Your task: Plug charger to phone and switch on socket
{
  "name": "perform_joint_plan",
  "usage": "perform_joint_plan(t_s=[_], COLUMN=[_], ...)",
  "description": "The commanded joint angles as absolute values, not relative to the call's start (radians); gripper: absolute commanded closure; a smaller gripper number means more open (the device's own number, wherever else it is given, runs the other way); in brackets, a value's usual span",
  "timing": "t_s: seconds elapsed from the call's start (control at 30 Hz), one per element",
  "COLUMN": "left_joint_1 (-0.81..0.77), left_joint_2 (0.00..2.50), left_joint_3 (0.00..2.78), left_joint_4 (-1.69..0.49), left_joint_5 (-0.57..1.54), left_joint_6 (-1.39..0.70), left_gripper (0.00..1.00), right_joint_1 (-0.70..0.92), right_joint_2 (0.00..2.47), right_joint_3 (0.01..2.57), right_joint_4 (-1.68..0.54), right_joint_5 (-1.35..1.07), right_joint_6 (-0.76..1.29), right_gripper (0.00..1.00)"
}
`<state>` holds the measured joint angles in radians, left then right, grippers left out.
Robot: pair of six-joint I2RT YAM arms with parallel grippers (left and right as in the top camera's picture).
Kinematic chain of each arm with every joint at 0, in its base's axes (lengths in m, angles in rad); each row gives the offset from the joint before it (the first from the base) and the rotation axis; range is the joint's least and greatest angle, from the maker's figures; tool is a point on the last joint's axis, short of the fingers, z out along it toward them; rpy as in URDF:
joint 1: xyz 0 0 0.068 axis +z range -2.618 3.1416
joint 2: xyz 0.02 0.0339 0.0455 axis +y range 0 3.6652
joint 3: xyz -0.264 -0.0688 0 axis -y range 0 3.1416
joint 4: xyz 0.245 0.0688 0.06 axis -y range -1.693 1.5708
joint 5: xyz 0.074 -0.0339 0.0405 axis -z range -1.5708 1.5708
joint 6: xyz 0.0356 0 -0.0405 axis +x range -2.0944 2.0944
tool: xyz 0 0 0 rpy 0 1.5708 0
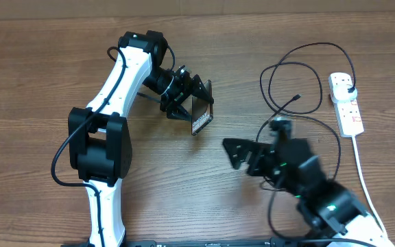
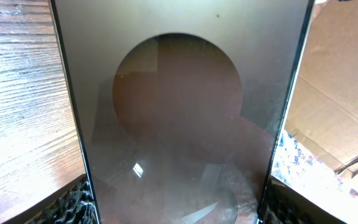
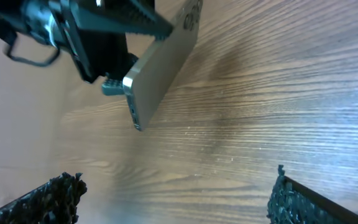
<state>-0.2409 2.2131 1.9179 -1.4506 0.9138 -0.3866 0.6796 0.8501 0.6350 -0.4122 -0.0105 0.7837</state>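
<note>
On the table (image 1: 33, 62), the power strip (image 1: 349, 113) is laid well behind the right gripper (image 1: 230, 153) — spread wide, nothing held. The phone (image 1: 201, 118) is clamped by its edges in the left gripper (image 1: 190, 103); the cable (image 1: 319, 88) is looped beside the right gripper, plugged into the strip.

Brown wood-grain table (image 1: 33, 68), cardboard (image 2: 340, 93) beyond, even light

The phone (image 1: 202, 118) sits in the left end effector (image 1: 192, 103), with the charger (image 1: 296, 98) looping rightward and the socket (image 1: 345, 103) beyond.
</note>
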Motion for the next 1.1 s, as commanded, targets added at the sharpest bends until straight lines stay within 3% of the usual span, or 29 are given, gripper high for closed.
perform_joint_plan(t_s=[0.0, 0.13, 0.5, 0.67, 0.93, 1.07], left_joint_1=[-0.242, -0.242, -0.242, -0.242, -0.242, -0.242], left_joint_2=[2.212, 2.212, 2.212, 2.212, 2.212, 2.212], left_joint_3=[1.946, 1.946, 1.946, 1.946, 1.946, 1.946], left_joint_4=[-1.453, -1.453, -1.449, -1.449, -1.443, -1.442], left_joint_5=[0.97, 0.97, 0.969, 0.969, 0.97, 0.969], left_joint_6=[-0.39, -0.39, -0.39, -0.39, -0.39, -0.39], left_gripper=[0.44, 0.44, 0.44, 0.44, 0.44, 0.44], right_joint_1=[0.835, 0.934, 0.936, 0.935, 0.913, 0.896], right_joint_2=[0.929, 1.061, 1.355, 1.431, 1.476, 1.488], right_joint_3=[0.664, 0.664, 0.664, 0.664, 0.665, 0.666], right_joint_4=[-0.328, -0.157, 0.221, 0.303, 0.38, 0.398], right_joint_5=[0.355, 0.474, 0.475, 0.531, 0.559, 0.541], right_joint_6=[0.869, 0.868, 0.868, 0.868, 0.869, 0.873], right_gripper=[0.0, 0.0, 0.0, 0.08, 0.3, 0.35])
